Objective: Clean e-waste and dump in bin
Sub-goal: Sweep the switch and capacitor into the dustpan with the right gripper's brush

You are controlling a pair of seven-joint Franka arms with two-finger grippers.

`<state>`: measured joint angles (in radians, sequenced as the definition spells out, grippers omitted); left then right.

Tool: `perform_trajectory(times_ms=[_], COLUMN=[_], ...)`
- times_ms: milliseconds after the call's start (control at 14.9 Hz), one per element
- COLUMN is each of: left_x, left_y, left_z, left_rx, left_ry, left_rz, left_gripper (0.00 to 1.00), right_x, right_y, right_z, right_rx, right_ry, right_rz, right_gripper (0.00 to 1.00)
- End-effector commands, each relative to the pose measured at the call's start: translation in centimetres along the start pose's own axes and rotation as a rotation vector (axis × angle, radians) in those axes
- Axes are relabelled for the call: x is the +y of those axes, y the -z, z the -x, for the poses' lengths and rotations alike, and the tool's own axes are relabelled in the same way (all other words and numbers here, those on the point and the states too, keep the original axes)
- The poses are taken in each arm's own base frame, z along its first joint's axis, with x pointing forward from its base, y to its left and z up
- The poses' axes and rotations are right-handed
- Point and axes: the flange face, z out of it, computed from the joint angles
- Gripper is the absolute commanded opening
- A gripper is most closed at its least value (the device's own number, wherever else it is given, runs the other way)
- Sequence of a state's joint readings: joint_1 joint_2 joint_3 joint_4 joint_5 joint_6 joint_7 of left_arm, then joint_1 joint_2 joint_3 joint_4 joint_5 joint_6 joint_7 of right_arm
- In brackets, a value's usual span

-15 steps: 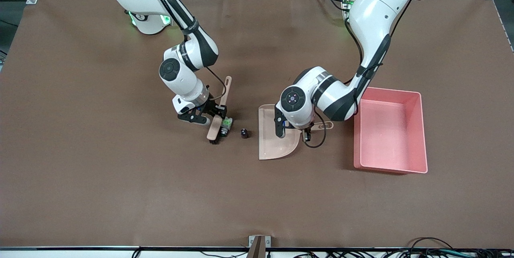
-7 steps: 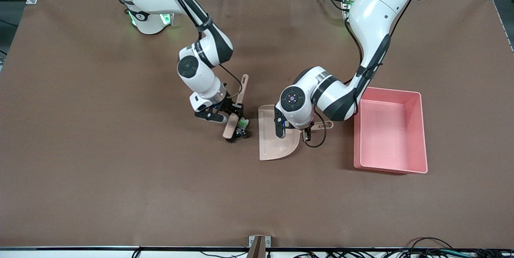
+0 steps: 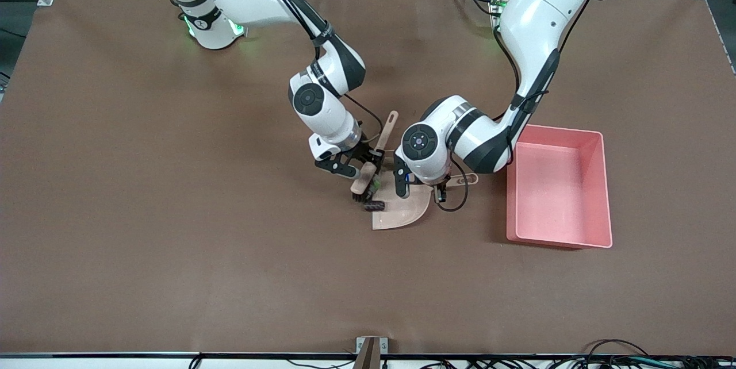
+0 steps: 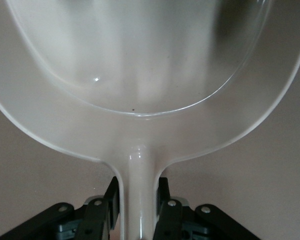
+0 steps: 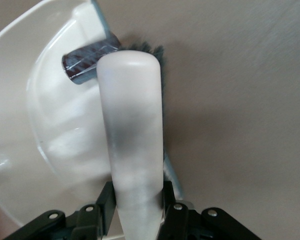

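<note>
Brush [image 3: 372, 170], beige with dark bristles, sits clamped by its handle in the right gripper [image 3: 361, 165], whose fingers are closed tight on it; its bristle end rests at the open lip of the dustpan [image 3: 402, 211]. Right by the bristles, on the lip of the pan, lies a small dark cylinder [image 3: 374, 206], which in the right wrist view shows as a shiny ribbed barrel [image 5: 87, 60] just ahead of the brush tip [image 5: 132, 100]. The white-and-green part can just be made out by the bristles. The pan's handle is pinched in the left gripper [image 3: 440, 185], seen from its wrist camera as black fingers [image 4: 97, 220] shut on the pale stem [image 4: 140, 200]. Past the pan, toward the left arm's end of the table, stands the pink bin [image 3: 601, 185], apart from the pan. No readable writing shows on any of these.
</note>
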<state>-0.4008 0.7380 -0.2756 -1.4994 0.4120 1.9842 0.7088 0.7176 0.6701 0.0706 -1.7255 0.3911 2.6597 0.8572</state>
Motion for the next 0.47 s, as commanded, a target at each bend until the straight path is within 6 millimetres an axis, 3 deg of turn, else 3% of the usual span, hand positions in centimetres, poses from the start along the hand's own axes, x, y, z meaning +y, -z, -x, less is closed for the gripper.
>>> perform_trajectory(times_ms=[0, 404], left_x=[0.1, 0.0], left_y=[0.0, 0.1], left_z=[0.0, 0.0], left_rx=[-0.027, -0.027], left_ry=[0.009, 0.009], left_rz=[-0.011, -0.012], left_gripper=[0.2, 0.2], right_x=[-1.5, -3.2], right_y=[-0.5, 0.7], right_z=[1.0, 1.1], right_rx=[-0.01, -0.012], right_ry=[-0.034, -0.076], right_rz=[-0.008, -0.034], right_gripper=[0.0, 0.0])
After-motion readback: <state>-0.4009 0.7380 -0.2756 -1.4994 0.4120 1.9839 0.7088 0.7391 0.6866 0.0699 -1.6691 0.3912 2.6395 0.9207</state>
